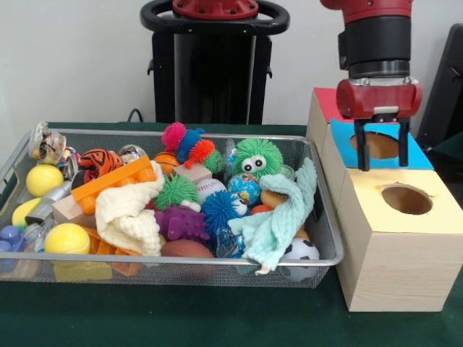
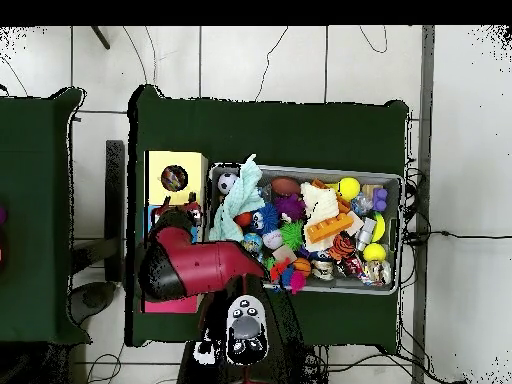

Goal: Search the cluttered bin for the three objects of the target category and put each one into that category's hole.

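Observation:
The wire-mesh bin (image 1: 181, 261) stands on the green table, full of toys; it also shows in the overhead view (image 2: 401, 235). No heart-printed white cloth shows in either view; they are hidden or out of view. The yellow-faced wooden box stands right of the bin, its round hole (image 1: 406, 199) facing up, and the hole also shows in the overhead view (image 2: 174, 178). My gripper (image 1: 381, 155) hangs open and empty above the blue-faced box's hole, behind the yellow hole and apart from the bin.
A mint-green cloth (image 1: 278, 217) drapes over the bin's right end, and a cream-yellow cloth (image 1: 130, 213) lies left of centre. The blue-faced box (image 1: 340, 134) and the red-faced box (image 1: 325, 105) stand behind the yellow one. Balls, spiky toys and an orange block fill the bin.

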Available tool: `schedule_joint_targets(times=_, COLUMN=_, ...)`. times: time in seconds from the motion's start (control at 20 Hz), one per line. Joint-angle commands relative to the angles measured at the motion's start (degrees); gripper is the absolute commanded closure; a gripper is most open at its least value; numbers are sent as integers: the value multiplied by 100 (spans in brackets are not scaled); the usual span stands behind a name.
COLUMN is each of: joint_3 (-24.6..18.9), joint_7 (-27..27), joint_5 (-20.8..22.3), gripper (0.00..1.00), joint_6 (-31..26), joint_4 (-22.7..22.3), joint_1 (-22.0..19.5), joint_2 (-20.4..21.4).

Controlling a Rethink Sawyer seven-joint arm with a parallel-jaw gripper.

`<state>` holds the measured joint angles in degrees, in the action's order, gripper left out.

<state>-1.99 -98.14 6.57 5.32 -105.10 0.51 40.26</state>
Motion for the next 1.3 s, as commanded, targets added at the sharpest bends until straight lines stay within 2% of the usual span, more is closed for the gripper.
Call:
schedule_joint_targets(times=0.05, joint_3=23, joint_7=-649, joint_5=46, gripper=0, joint_6=-707, joint_4=-203, joint_1=247, joint_2=175)
schedule_joint_targets(times=0.45, joint_3=147, joint_7=-505, joint_5=256, gripper=0, joint_6=-809, joint_4=-400, joint_1=214, joint_2=354)
schedule_joint_targets(times=0.95, joint_3=993, joint_7=-357, joint_5=321, gripper=0, joint_6=-890, joint_4=-107, joint_1=621, joint_2=85)
schedule_joint_targets(times=1.15, joint_3=1557, joint_7=-252, joint_5=335, gripper=0, joint_6=-908, joint_4=209, joint_1=913, joint_2=-134)
schedule_joint_targets(times=1.3, joint_3=1557, joint_7=-188, joint_5=399, gripper=0, joint_6=-875, joint_4=233, joint_1=776, joint_2=-168)
